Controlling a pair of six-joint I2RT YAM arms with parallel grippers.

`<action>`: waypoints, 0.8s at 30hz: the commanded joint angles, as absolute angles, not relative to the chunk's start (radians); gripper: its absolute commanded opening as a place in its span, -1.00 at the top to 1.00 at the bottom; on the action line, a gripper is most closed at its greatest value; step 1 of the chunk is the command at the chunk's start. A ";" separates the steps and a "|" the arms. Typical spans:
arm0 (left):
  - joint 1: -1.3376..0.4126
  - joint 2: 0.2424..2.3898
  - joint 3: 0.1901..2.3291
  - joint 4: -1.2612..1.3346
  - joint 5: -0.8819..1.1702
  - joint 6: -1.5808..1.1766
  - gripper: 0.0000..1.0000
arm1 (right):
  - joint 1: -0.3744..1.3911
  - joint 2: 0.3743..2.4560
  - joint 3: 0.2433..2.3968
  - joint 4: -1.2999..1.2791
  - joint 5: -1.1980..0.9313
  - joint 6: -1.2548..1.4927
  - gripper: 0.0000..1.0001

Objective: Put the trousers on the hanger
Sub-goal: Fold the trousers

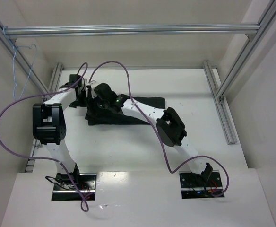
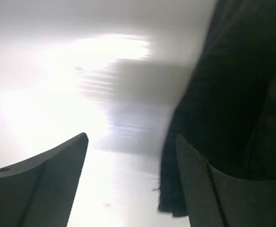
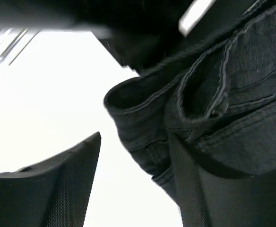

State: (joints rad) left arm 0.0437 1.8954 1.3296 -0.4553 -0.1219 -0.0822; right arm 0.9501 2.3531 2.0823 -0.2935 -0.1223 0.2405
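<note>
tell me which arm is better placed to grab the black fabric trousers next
Probably right: the open right tool has a stitched fold of the soft black fabric trousers at its gap, while the open left tool frames mostly bare white table.

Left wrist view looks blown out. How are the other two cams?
Left wrist: glare whites out the table, trousers blurred. Right wrist: table overexposed too, but seams sharp. Top external: evenly lit, thin hanger faint against the wall.

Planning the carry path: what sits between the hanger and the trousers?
In the top view, the left arm, its purple cable and a slanted frame bar lie between the hanger and the trousers.
</note>
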 commanded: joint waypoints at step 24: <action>-0.136 1.781 1.249 -0.434 -0.077 0.049 -0.60 | 0.548 1.923 1.362 -0.233 0.129 0.606 0.99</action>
State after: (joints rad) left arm -0.0990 1.6852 1.2999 -0.5091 0.0254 0.0261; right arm 0.5690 1.8706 1.4048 -0.2024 0.1009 0.5076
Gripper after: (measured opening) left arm 0.804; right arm 0.007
